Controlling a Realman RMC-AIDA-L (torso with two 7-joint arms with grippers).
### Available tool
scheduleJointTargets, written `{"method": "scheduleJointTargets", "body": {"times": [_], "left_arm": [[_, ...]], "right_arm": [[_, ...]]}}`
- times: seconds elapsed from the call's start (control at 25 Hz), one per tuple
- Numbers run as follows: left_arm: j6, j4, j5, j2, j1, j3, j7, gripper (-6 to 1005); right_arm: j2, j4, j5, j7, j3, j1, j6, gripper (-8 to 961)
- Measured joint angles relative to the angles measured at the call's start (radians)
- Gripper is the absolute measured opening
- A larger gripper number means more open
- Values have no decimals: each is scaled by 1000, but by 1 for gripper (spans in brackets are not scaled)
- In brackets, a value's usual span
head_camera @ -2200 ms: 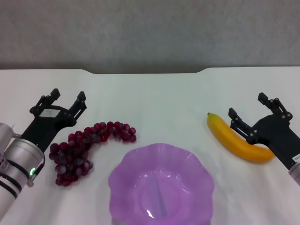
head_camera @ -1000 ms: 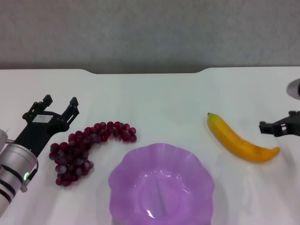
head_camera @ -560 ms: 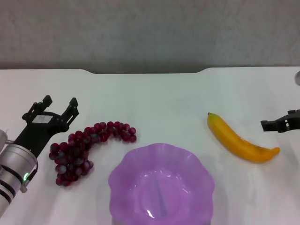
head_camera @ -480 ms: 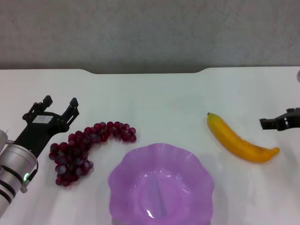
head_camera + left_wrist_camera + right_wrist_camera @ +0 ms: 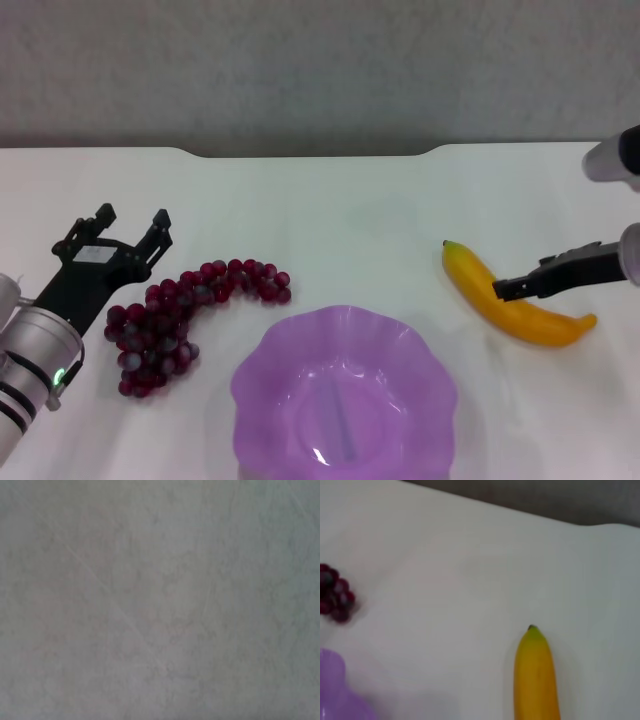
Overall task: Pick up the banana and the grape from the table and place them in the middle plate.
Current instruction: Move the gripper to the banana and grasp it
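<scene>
The yellow banana (image 5: 505,298) lies on the white table (image 5: 330,210) at the right, its dark tip toward the far side. My right gripper (image 5: 510,288) reaches in from the right edge and hangs over the banana's middle. The right wrist view shows the banana's tip end (image 5: 536,680), a few grapes (image 5: 335,592) and the plate's edge (image 5: 335,695). The grape bunch (image 5: 185,310) lies at the left. My left gripper (image 5: 132,222) stands open just left of the bunch, holding nothing. The purple scalloped middle plate (image 5: 262,360) sits empty at the front centre.
The table's far edge has a notched cut-out (image 5: 310,152) with a grey wall behind it. The left wrist view shows only the grey wall.
My right gripper has moved left from the table's right edge to over the banana's middle. The left arm, grapes, banana and plate have not moved.
</scene>
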Motion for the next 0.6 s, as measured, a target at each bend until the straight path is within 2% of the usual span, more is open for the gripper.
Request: {"method": "scheduleJointTargets", "body": {"times": [0.36,0.6], "left_arm": [[-4,4,-1,-1,0,1,1,773],[-4,4,2,-2,0,0,-1,773]], "right_arm": [[-3,-48,-25,-60,4,16,-20,818],[2,-99,-17,-141,3,18,-128,812]]}}
